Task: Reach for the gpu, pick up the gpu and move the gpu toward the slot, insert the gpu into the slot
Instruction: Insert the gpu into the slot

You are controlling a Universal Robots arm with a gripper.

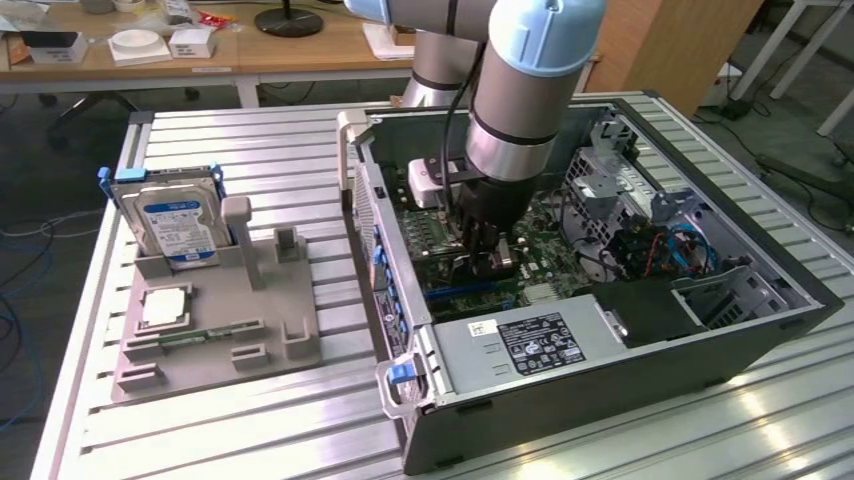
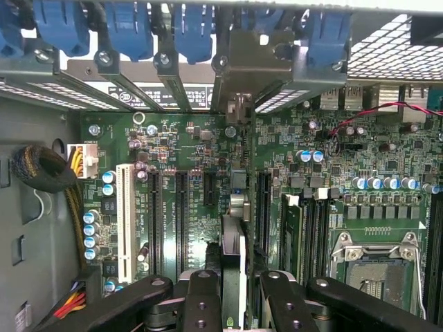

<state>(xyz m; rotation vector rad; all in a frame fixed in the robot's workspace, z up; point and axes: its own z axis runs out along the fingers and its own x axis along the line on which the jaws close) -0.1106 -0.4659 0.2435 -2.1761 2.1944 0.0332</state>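
My gripper (image 2: 234,304) is down inside the open computer case (image 1: 747,345), shut on the gpu (image 2: 233,242). The card shows edge-on between the two black fingers (image 2: 202,297), standing upright over the green motherboard (image 2: 194,138). Its silver bracket (image 2: 257,62) lies against the case's rear slot openings. The card runs between long black slots (image 2: 181,221) on one side and another black slot (image 2: 264,207) on the other. The slot directly beneath it is hidden by the card itself. In the exterior view the gripper (image 1: 483,255) hangs low over the board, near a blue connector strip (image 1: 454,293).
The processor socket (image 2: 377,270), a white card connector (image 2: 126,221) and a cable bundle (image 2: 41,169) flank the card. The power supply (image 1: 527,345) fills the case's near end. Outside, a grey fixture (image 1: 220,320) holds the hard drive (image 1: 174,225), a processor chip (image 1: 167,305) and a memory stick (image 1: 214,332).
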